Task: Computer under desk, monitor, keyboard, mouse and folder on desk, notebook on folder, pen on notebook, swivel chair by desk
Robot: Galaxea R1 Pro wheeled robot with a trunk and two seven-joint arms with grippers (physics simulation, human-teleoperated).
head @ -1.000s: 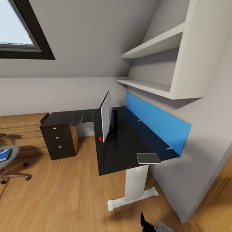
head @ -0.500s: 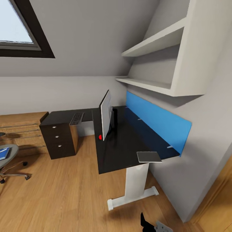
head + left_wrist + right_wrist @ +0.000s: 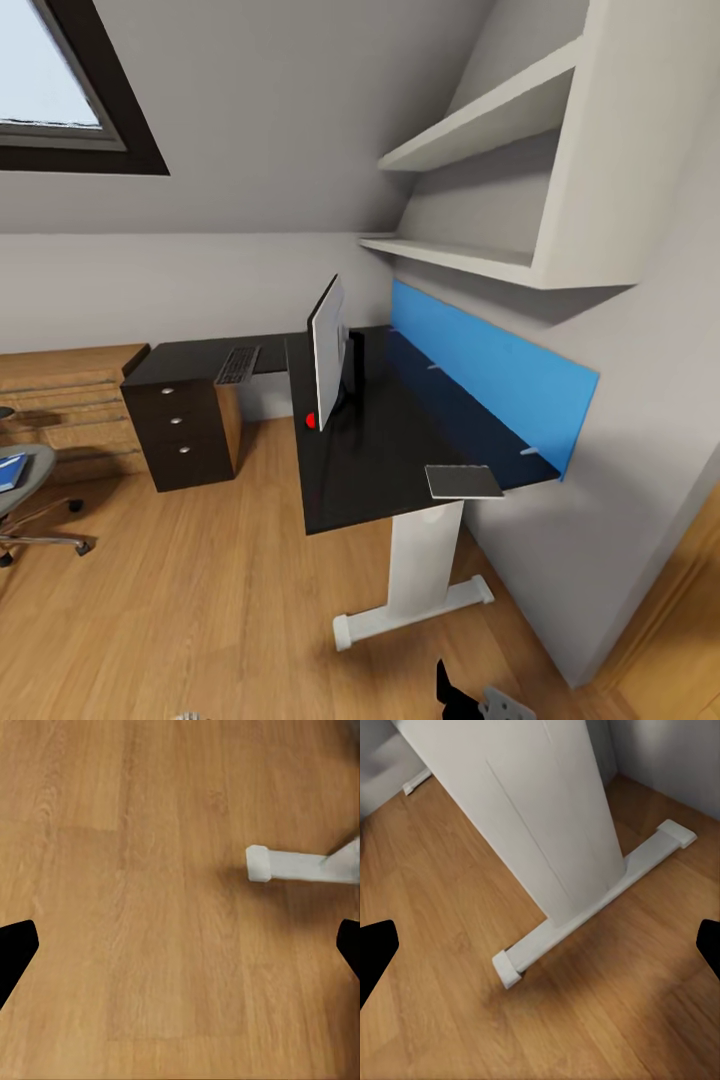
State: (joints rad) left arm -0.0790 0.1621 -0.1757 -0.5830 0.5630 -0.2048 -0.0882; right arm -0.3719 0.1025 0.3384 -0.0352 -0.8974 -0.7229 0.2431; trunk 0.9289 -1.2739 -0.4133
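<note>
The bedroom's sloped grey wall and wood floor are seen around the L-shaped desk, which is set against the blue back panel. The monitor is stood edge-on on the desk; the keyboard is laid on the far wing above the drawer unit. The notebook is placed at the desk's near corner. The swivel chair, well apart from the desk, is loaded with the folder. Left gripper and right gripper are spread wide over floor, nothing grasped.
</note>
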